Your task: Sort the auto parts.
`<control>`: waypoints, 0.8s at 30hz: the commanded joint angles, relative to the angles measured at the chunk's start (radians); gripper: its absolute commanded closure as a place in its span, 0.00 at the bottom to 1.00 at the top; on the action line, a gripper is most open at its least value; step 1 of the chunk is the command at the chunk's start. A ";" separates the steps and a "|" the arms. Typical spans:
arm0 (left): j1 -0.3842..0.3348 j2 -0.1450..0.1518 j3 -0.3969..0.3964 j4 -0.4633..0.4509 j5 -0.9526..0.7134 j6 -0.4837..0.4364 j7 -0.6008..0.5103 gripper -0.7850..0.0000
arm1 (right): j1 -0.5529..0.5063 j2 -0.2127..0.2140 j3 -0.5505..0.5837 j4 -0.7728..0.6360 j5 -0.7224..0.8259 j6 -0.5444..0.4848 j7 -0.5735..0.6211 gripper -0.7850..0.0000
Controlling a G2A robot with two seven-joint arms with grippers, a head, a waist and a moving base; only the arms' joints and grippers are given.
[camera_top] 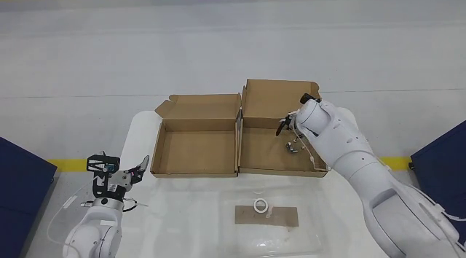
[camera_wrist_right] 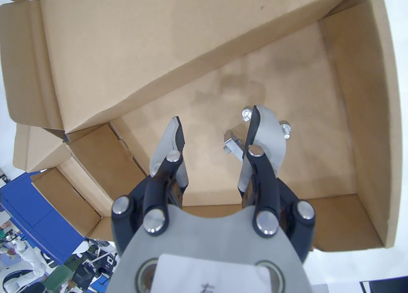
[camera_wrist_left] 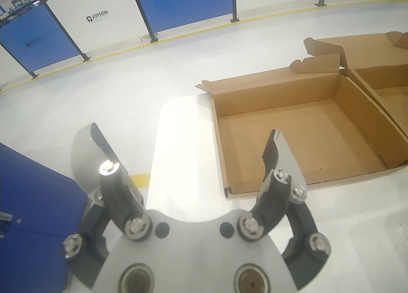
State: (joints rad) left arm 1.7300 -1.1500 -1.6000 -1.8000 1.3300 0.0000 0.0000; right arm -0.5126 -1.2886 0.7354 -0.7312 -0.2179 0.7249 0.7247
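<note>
Right tool spread wide over bolted bracket inside cardboard box; left tool spread, empty

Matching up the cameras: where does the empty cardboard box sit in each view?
Top view: empty box, mid-table, against the second box.
Left wrist view: empty box just beyond the left gripper.
Right wrist view: its corner, beside the second box's wall.
Shared landmark: the second box, holding a metal part.
</note>
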 commanded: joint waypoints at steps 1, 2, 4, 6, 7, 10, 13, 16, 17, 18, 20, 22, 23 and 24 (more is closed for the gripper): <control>0.000 0.000 0.000 0.000 0.000 0.000 0.000 0.00 | -0.015 0.018 0.026 -0.050 -0.009 0.010 0.023 0.11; 0.000 0.000 0.000 0.000 0.000 0.000 0.000 0.00 | -0.024 0.028 0.042 -0.081 -0.010 0.014 0.038 0.00; 0.000 0.000 0.000 0.000 0.000 0.000 0.000 0.00 | -0.050 0.051 0.077 -0.146 -0.020 0.022 0.067 0.00; 0.000 0.000 0.000 0.000 0.000 0.000 0.000 0.00 | -0.084 0.076 0.117 -0.228 -0.032 0.031 0.097 0.00; 0.000 0.000 0.000 0.000 0.000 0.000 0.000 0.00 | -0.103 0.090 0.141 -0.268 -0.037 0.033 0.111 0.00; 0.000 0.000 0.000 0.000 0.000 0.000 0.000 0.00 | -0.180 0.131 0.215 -0.406 -0.059 0.019 0.156 0.00; 0.000 0.000 0.000 0.000 0.000 0.000 0.000 0.00 | -0.264 0.167 0.290 -0.537 -0.079 0.004 0.206 0.00; 0.000 0.000 0.000 0.000 0.000 0.000 0.000 0.00 | -0.337 0.196 0.353 -0.648 -0.095 0.000 0.253 0.00; 0.000 0.000 0.000 0.000 0.000 0.000 0.000 0.00 | -0.358 0.203 0.368 -0.681 -0.101 -0.006 0.269 0.00; 0.000 0.000 0.000 0.000 0.000 0.000 0.000 0.00 | -0.376 0.210 0.381 -0.711 -0.108 -0.012 0.284 0.00; 0.000 0.000 0.000 0.000 0.000 0.000 0.000 0.00 | -0.393 0.217 0.396 -0.742 -0.121 -0.008 0.297 0.00; 0.000 0.000 0.000 0.000 0.000 0.000 0.000 0.00 | -0.393 0.217 0.396 -0.742 -0.121 -0.008 0.297 0.00; 0.000 0.000 0.000 0.000 0.000 0.000 0.000 0.00 | -0.393 0.217 0.396 -0.742 -0.121 -0.008 0.297 0.00; 0.000 0.000 0.000 0.000 0.000 0.000 0.000 0.00 | -0.393 0.217 0.396 -0.742 -0.121 -0.008 0.297 0.00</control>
State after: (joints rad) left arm 1.7300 -1.1500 -1.6000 -1.8000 1.3300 0.0000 0.0000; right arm -0.9058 -1.0712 1.1314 -1.4739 -0.3398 0.7172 1.0225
